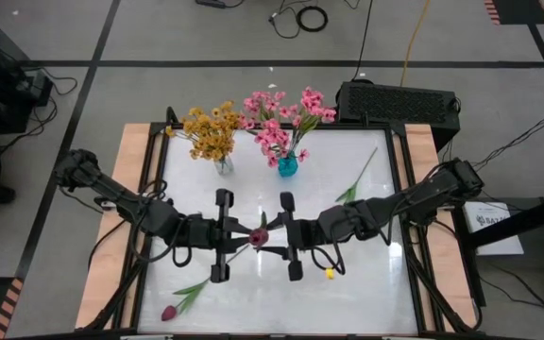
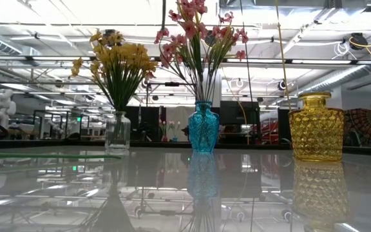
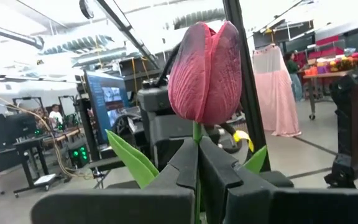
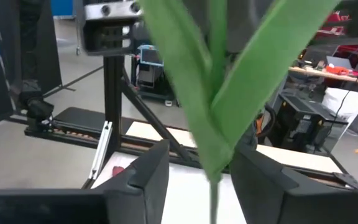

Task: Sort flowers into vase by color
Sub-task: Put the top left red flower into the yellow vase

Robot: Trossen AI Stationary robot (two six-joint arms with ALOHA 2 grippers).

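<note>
A dark magenta tulip (image 1: 258,236) hangs in the air over the middle of the table, between my two grippers. My left gripper (image 1: 242,234) comes from the table's left and is shut on it; in the left wrist view the bud (image 3: 205,71) rises just past the fingers. My right gripper (image 4: 201,168) comes from the right and is open. Its fingers stand on either side of the tulip's green leaves (image 4: 229,93) and stem; whether they touch, I cannot tell. A second tulip (image 1: 182,300) lies flat on the table near the front left. My left gripper (image 3: 197,155) pinches the tulip's stem just below the bud (image 3: 197,132) between its two fingers. The fingers reach in roughly level from the table's left and lie across the stem. The tulip is clear of the table, bud up, its leaves (image 3: 132,162) spreading beside the fingers.
At the far side stand a clear vase (image 1: 223,165) of yellow flowers and a blue vase (image 1: 287,165) of pink flowers. A yellow vase (image 2: 315,127) shows in the low view. A green stem (image 1: 359,178) lies at the right. There is bare table near the front.
</note>
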